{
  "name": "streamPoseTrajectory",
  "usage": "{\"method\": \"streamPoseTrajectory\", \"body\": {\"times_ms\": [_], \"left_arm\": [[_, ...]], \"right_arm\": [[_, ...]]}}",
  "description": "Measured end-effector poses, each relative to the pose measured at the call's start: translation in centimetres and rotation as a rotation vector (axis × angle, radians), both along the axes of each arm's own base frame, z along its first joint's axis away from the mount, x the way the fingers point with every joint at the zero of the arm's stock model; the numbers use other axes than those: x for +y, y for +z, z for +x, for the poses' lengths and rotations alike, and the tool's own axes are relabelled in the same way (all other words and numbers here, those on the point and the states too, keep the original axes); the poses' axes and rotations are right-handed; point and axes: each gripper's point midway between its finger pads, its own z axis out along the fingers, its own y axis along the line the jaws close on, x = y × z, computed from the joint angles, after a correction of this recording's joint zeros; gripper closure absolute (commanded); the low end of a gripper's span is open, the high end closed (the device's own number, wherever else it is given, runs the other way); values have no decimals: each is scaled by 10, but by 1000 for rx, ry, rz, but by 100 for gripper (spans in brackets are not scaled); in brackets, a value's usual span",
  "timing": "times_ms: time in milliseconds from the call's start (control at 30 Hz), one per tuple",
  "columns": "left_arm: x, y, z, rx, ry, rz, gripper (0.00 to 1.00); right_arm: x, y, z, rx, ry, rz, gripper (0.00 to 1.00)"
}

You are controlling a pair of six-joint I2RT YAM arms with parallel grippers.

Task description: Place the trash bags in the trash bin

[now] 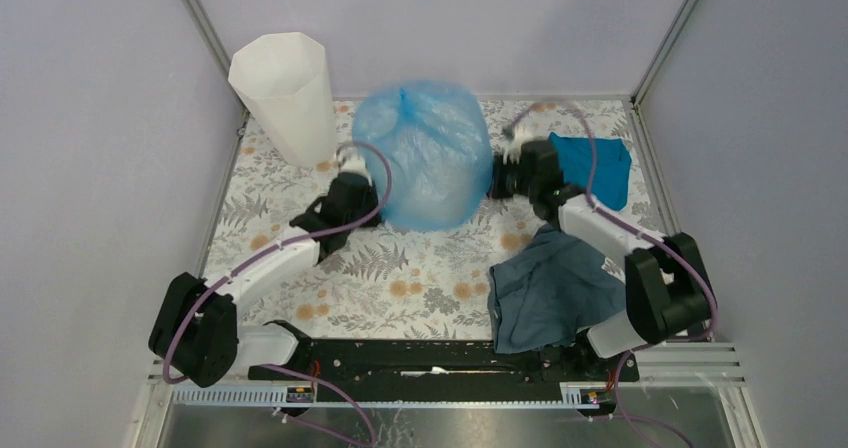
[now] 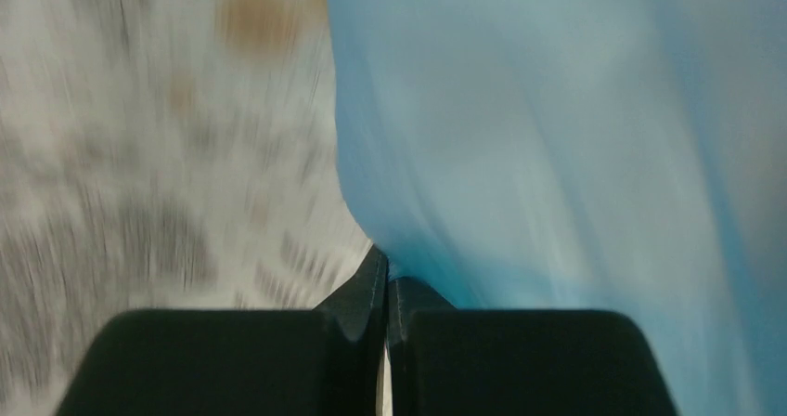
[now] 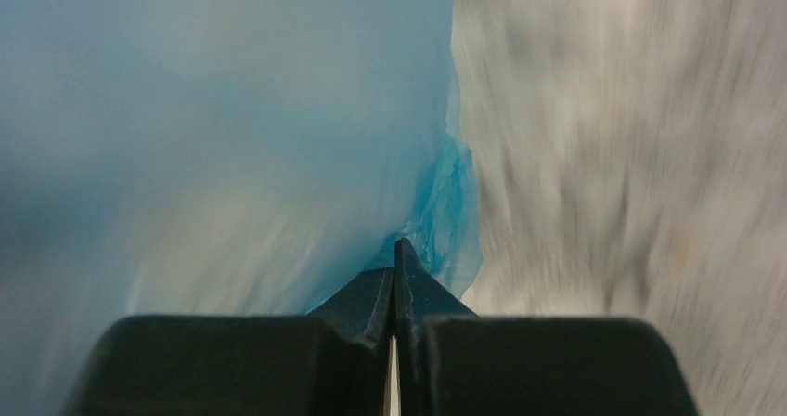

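The light-blue translucent trash bag (image 1: 428, 158) hangs puffed open above the middle of the floral table, stretched between both grippers. My left gripper (image 1: 372, 196) is shut on its left edge; in the left wrist view the jaws (image 2: 386, 272) pinch the blue film (image 2: 557, 137). My right gripper (image 1: 497, 178) is shut on its right edge; in the right wrist view the jaws (image 3: 397, 258) pinch the film (image 3: 232, 110). The white faceted trash bin (image 1: 285, 93) stands upright at the back left corner, left of the bag and apart from it.
A teal-blue cloth (image 1: 595, 166) lies at the back right, partly under the right arm. A dark grey-blue cloth (image 1: 550, 288) lies at the front right. Grey walls close in the table on three sides. Both wrist views are motion-blurred.
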Motion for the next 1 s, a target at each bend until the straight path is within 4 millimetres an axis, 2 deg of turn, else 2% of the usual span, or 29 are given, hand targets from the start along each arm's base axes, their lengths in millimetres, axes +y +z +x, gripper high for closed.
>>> {"method": "streamPoseTrajectory", "body": {"times_ms": [33,67,100,133,167,200,233,300,367,433,467,533,600,667,767,867,933,1000], "left_arm": [[10,-33,-27,112,-2,29,100],[18,-50,-50,192,-4,38,100],[20,-50,-64,224,-9,23,100],[17,-35,-68,203,-19,-24,100],[12,-20,-67,170,-30,-65,100],[5,8,-66,120,-48,-123,100],[-3,40,-62,58,-72,-183,100],[-17,110,-54,-71,-115,-287,100],[-23,185,-50,-209,-147,-380,100],[-23,235,-54,-306,-158,-441,100],[-22,254,-57,-340,-164,-467,100],[-21,274,-64,-370,-177,-507,100],[-25,278,-70,-357,-198,-541,100],[-36,273,-73,-318,-232,-589,100],[-63,251,-76,-229,-287,-652,100],[-101,220,-86,-113,-355,-634,100],[-119,204,-91,-58,-386,-598,100],[-130,199,-91,-37,-402,-561,100]], "right_arm": [[-10,-46,-30,146,-4,-46,100],[-17,-73,-56,255,-1,-80,100],[-22,-85,-76,333,5,-106,100],[-20,-80,-85,357,19,-110,100],[-17,-68,-84,346,30,-105,100],[-11,-45,-79,314,40,-92,100],[-4,-12,-67,254,48,-68,100],[9,64,-41,93,59,-6,100],[14,140,-28,-78,65,63,100],[12,199,-33,-213,69,119,100],[9,218,-41,-258,73,140,100],[5,239,-58,-312,92,176,99],[6,237,-68,-313,115,198,97],[11,222,-76,-278,155,224,97],[25,185,-83,-162,218,258,94],[33,152,-84,-49,251,260,92],[35,147,-83,-31,258,258,89],[35,149,-82,-43,259,253,87]]}}
